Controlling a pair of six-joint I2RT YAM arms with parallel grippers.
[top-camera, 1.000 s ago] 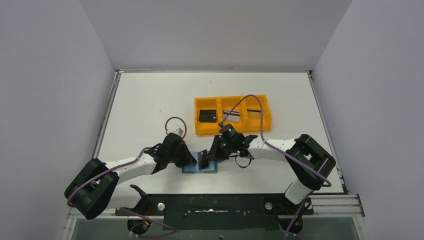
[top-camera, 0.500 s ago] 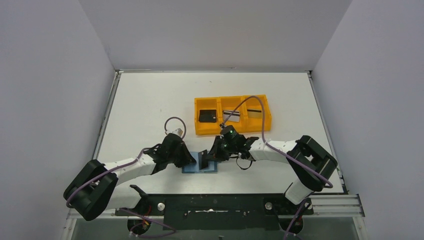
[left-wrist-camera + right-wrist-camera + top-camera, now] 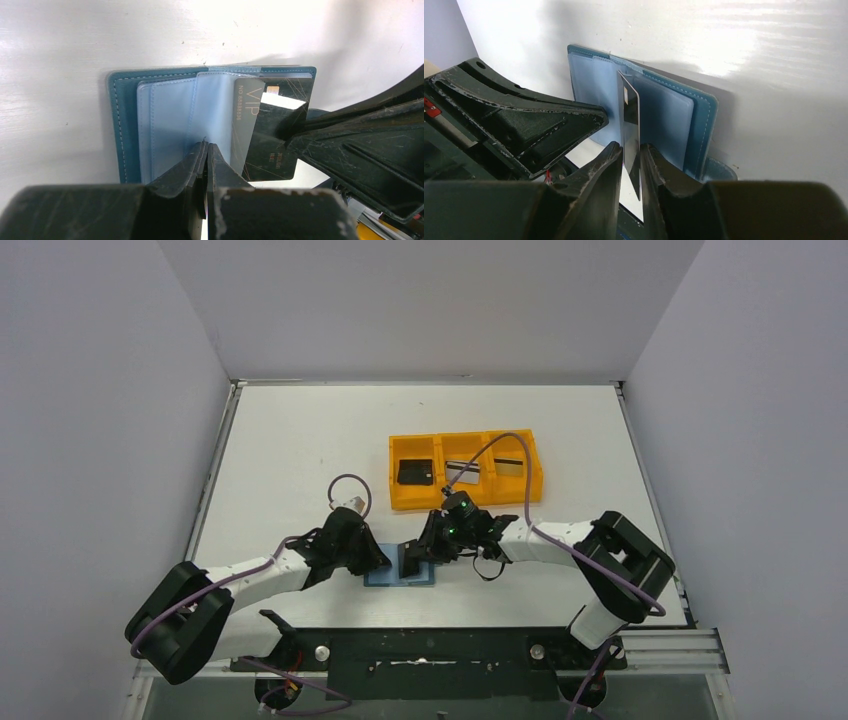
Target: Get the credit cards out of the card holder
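We count three cards [image 3: 414,472] in the tray [image 3: 408,503], one per compartment. We judge the task part done. A black card [image 3: 270,132] stands partly out of its pocket, loose on edge between the slightly open tips of the narrow right tool [image 3: 631,162]. The holder [image 3: 125,120] lies open on the desk [image 3: 60,60] between both tools. The left tool [image 3: 206,162] is nipped shut on a pocket leaf, pinning it. We cannot tell whether more cards remain inside.

The left arm lies low, reaching toward 2 o'clock, with the left gripper [image 3: 206,150] pinched tight on an inner leaf of the card holder [image 3: 122,130]. The right arm bends at its elbow and stretches toward 9 o'clock. The right gripper [image 3: 631,152] is slightly open around a black card [image 3: 270,135], edge-on.
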